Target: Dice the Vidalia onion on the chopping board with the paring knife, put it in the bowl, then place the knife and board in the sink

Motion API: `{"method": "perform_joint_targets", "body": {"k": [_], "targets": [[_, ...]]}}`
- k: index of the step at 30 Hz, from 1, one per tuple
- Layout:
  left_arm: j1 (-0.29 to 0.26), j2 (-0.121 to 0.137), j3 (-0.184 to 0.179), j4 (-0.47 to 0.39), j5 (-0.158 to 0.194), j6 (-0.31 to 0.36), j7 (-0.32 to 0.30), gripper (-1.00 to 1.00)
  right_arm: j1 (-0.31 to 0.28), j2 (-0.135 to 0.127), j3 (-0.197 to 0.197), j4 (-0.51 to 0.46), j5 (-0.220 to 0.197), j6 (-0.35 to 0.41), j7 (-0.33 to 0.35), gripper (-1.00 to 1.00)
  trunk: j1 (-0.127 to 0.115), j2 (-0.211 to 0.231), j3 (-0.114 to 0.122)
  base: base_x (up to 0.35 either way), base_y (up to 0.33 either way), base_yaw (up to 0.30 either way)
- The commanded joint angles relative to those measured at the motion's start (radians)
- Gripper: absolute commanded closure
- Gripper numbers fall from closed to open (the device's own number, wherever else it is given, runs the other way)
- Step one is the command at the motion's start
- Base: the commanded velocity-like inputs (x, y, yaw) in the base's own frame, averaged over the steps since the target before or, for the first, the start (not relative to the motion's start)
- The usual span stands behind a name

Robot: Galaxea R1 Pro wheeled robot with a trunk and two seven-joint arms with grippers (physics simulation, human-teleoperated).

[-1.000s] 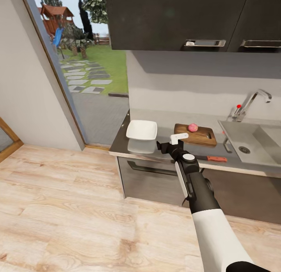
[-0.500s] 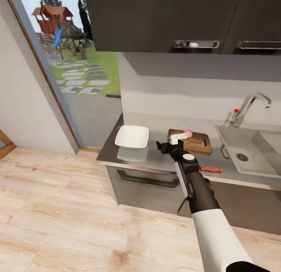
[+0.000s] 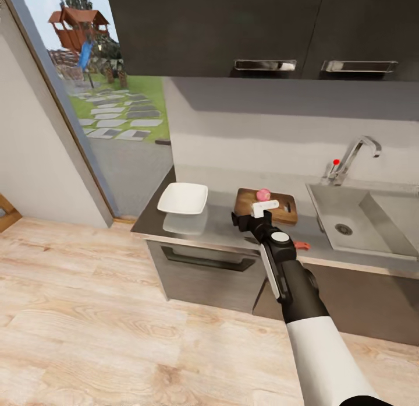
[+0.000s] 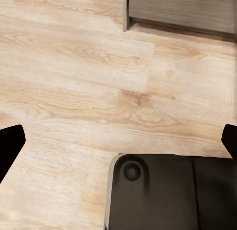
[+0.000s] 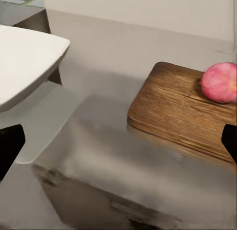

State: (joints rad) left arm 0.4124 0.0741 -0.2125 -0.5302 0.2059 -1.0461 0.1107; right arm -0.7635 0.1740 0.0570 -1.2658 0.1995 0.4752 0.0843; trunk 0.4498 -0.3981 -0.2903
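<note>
**Right arm extended toward the steel counter, onion resting on the board**

Head view: the small round pinkish-red Vidalia onion (image 3: 263,194) lies on the dark brown wooden chopping board (image 3: 284,209), near the board's far edge. The board sits on the long glossy grey steel-look countertop (image 3: 221,226), between the shallow white squarish bowl (image 3: 183,198) and the rectangular grey steel sink (image 3: 343,218). The angular chrome tap with a red knob (image 3: 351,159) stands behind the basin. The red-orange handle of the slim paring knife (image 3: 301,245) lies on the counter near its front edge, just beside the right arm, which covers the blade. The right gripper (image 3: 251,214) hangs above the counter's front edge, in front of the board; one white finger (image 3: 265,206) overlaps the board in this view. Right wrist view: the two dark fingertips (image 5: 10,146) stand at opposite margins, so the jaws are wide apart with nothing between them; bowl, board and onion lie ahead. Left wrist view: the left gripper (image 4: 121,146) points at the pale wood-plank floor (image 4: 79,91), its fingertips likewise spread wide and holding nothing
</note>
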Motion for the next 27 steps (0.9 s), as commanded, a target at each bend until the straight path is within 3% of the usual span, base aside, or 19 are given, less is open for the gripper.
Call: {"method": "perform_joint_targets", "body": {"k": [1, 8, 12, 27], "targets": [[0.000, 0.001, -0.008, -0.002, 0.003, -0.001, 0.010, -1.00, -0.001, 0.000, 0.000, -0.002, 0.011, 0.006, 0.008, -1.00, 0.000, -0.002, -0.002, -0.152, -0.109, 0.000], [0.000, 0.002, -0.008, 0.005, 0.003, -0.001, 0.010, -1.00, 0.000, 0.000, 0.001, -0.006, 0.012, 0.010, 0.008, -1.00, 0.000, -0.002, -0.002, -0.036, -0.027, 0.000], [0.000, 0.001, -0.008, 0.032, 0.003, -0.001, 0.010, -1.00, 0.000, 0.000, -0.001, -0.049, 0.014, 0.095, 0.006, -1.00, 0.000, -0.002, -0.002, -0.002, -0.002, -0.006], [0.000, 0.001, -0.008, 0.046, 0.003, -0.001, 0.010, -1.00, 0.000, 0.000, -0.001, -0.063, 0.014, 0.126, 0.003, -1.00, 0.000, -0.002, 0.014, 0.000, -0.159, -0.173]]}}
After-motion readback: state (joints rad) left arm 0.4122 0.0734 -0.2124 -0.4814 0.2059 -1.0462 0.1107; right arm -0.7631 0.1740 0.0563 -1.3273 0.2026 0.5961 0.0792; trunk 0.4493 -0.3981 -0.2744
